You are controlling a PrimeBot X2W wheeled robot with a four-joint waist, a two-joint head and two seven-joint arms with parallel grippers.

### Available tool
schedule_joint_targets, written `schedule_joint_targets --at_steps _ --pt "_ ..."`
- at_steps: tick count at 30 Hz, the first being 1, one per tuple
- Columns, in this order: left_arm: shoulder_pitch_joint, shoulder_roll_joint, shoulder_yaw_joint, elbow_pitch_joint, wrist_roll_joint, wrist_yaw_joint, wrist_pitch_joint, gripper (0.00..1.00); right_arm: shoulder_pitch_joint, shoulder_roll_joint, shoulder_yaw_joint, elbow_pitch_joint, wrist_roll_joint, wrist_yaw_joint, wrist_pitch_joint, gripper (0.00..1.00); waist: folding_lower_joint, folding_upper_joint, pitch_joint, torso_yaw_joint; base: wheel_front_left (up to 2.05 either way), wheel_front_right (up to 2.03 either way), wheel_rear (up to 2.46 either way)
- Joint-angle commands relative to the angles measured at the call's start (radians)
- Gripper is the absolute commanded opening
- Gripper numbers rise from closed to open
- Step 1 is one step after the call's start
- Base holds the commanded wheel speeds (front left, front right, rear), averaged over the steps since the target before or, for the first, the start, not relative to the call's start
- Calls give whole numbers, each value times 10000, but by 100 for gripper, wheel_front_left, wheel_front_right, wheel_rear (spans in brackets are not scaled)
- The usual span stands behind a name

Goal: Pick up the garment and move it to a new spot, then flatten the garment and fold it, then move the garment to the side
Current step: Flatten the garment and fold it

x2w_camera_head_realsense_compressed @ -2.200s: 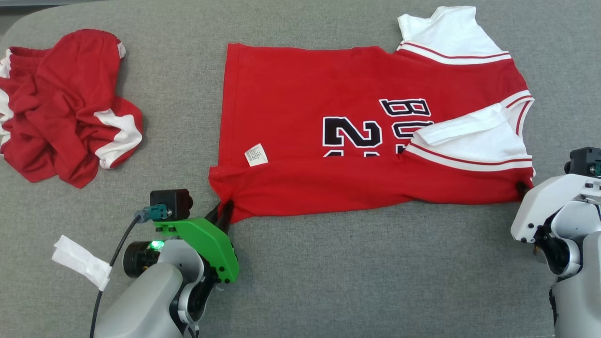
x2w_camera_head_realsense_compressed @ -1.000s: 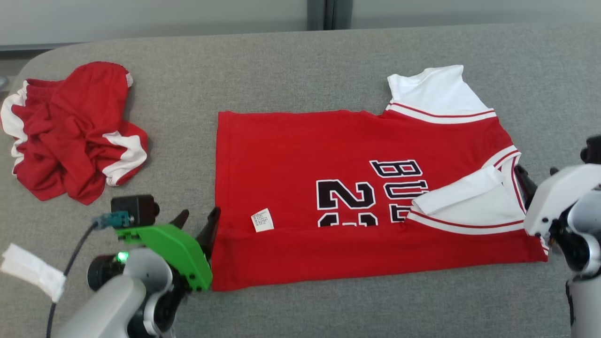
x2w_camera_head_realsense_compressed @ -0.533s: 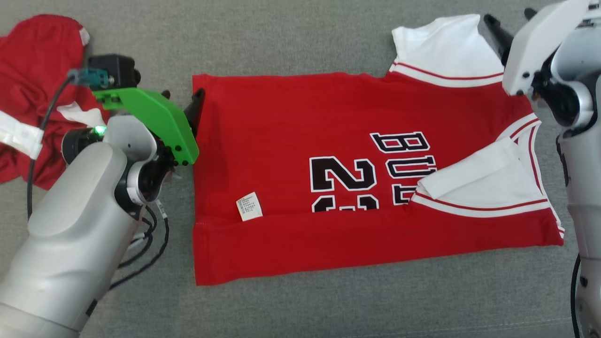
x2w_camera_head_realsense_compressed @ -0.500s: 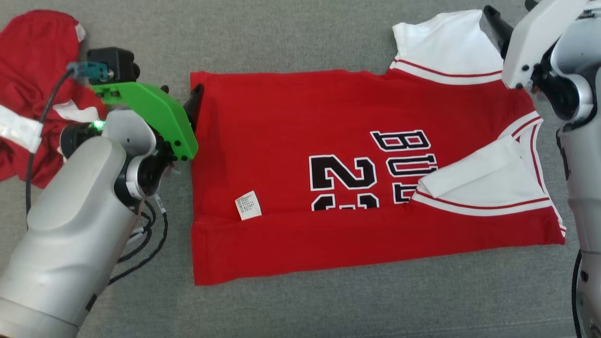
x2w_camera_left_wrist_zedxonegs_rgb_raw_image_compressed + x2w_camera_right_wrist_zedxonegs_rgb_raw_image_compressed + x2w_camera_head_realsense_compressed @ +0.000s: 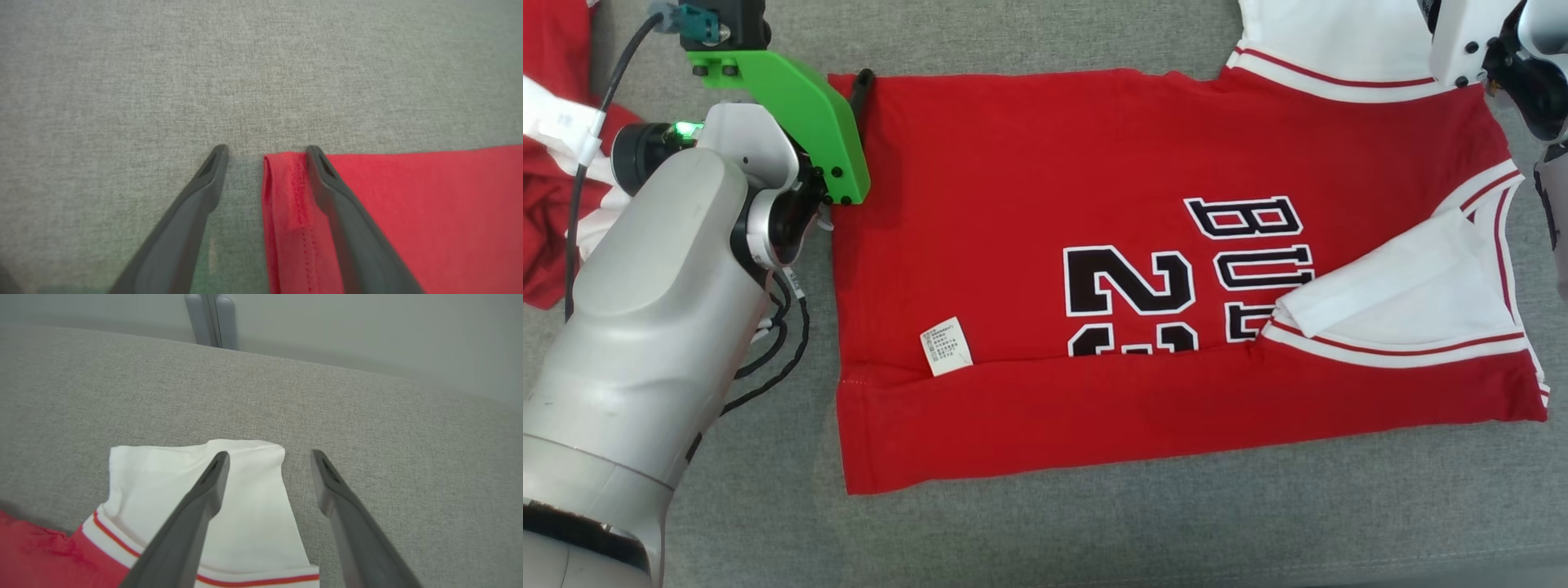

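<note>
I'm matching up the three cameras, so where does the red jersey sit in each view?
Head view: the red jersey spreads across the middle.
Left wrist view: its hem corner lies low, right of centre, between the fingers of the open left claw.
Right wrist view: its white sleeve lies lower left, partly behind the open right claw.
Shared landmark: the grey cloth surface under it.

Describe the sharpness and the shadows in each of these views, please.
Head view: sharp, evenly lit; the green bracket casts a soft shadow on the red jersey. Left wrist view: soft overall, the left gripper blurred toward the bottom edge. Right wrist view: grey cushion weave clearer, right gripper blurred near the lens.
</note>
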Motion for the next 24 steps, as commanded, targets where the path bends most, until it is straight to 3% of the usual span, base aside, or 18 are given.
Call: schedule_joint_targets --at_steps 1,4,5,6,18,24 --pt "270 -82 -259 328 35 32 356 49 -172 -97 23 105 55 -11 -4 100 -1 0 122 134 0 0 0" --pt "432 -163 -488 419 98 21 646 29 -245 -227 35 282 78 -11 31 100 -1 0 184 279 0 0 0" --pt "499 -177 -550 419 91 0 738 8 -268 -278 37 301 81 -11 44 100 -1 0 201 328 0 0 0" --pt "579 -188 -642 407 109 -24 855 0 -288 -355 47 333 82 -11 92 100 -1 0 225 391 0 0 0" --pt "830 -724 -933 -549 315 -138 86 0 -648 -934 -187 813 -344 -12 417 100 -1 0 792 1173 0 0 0" --pt "889 -896 -1049 -647 371 -223 -195 0 -556 -956 -508 1494 -846 -12 1154 100 -1 0 924 1438 0 0 0"
